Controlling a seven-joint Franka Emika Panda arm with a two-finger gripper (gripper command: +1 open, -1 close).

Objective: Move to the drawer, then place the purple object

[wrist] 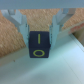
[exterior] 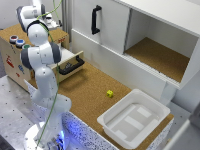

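Note:
In the wrist view my gripper (wrist: 39, 36) is shut on the purple object (wrist: 39, 46), a dark cube with yellow marks on its face. Both fingers (wrist: 22, 25) press on its sides. Below the cube lie cork and a pale smooth surface; I cannot tell if that is the drawer. In the exterior view the drawer (exterior: 64, 54) stands pulled out, pale cream with a long black bar handle (exterior: 71, 66). My arm's wrist (exterior: 31, 14) is raised at the exterior view's upper left, behind and above the drawer. The fingers and the cube are hidden there.
A cork counter (exterior: 90, 92) carries a small yellow piece (exterior: 110, 93) and a white plastic tub (exterior: 132, 117). Behind stand a white cabinet door with a vertical black handle (exterior: 96, 19) and an open cork-floored compartment (exterior: 160, 55). Coloured push buttons (exterior: 16, 41) sit on a wooden box.

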